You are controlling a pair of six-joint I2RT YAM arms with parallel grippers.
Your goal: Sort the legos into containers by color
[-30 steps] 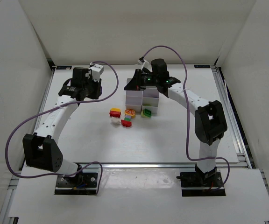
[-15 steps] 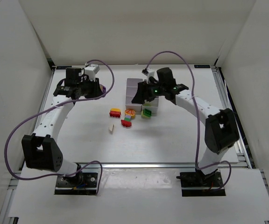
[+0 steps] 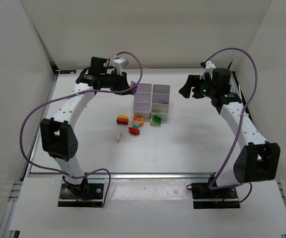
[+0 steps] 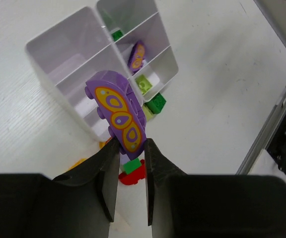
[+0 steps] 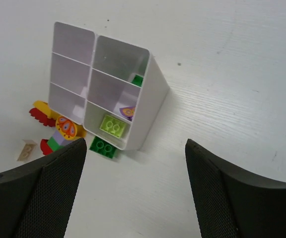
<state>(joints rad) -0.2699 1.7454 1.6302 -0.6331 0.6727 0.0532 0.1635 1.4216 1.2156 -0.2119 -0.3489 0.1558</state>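
The left gripper (image 4: 130,148) pinches a purple wing piece (image 4: 117,113) (it has yellow spots) close by the white boxes (image 4: 68,44). The right gripper (image 5: 135,145) is wide open and holds nothing. A lime brick (image 5: 112,126) sits in a corner box. A dark green brick (image 5: 102,148) lies on the table (image 5: 242,74) just beside it.

Bright, even overhead light, soft shadows, sharp focus

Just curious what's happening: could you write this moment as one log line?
left gripper: holds purple wing piece beside containers | right gripper: open, empty | loose legos: table, near containers
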